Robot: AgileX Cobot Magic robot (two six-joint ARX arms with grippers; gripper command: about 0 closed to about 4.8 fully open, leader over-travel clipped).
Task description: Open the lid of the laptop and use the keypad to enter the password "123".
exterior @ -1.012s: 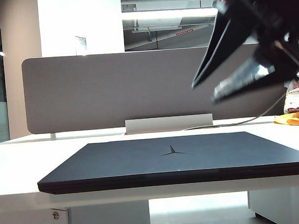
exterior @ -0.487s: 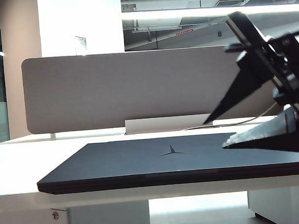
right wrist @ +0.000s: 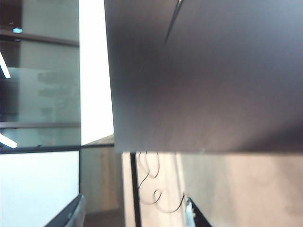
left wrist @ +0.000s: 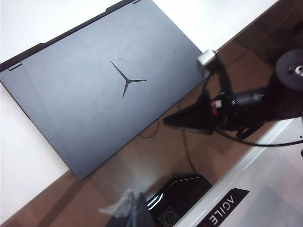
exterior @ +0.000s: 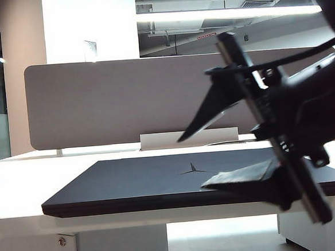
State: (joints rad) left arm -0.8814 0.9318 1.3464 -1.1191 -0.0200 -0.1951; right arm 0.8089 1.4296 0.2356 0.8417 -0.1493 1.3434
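Observation:
The laptop lies closed on the white table. Its matte black lid faces up, with the star emblem at its centre. The keypad is hidden under the lid. My right gripper stands open just off the laptop's front edge, right of the middle. One finger is above lid level and the other level with the edge, with nothing between them. The right wrist view shows the lid ahead of the spread fingers. My left gripper is shut and empty, held high and apart from the laptop.
A grey rounded divider panel stands behind the laptop, with a white foot at its base. A thin cable runs over the brown floor below the table's edge. The robot's white base is close by.
My right gripper has come down from the upper right and swung left to the laptop's front edge, rolling and opening wider. The laptop and the left arm have not moved.

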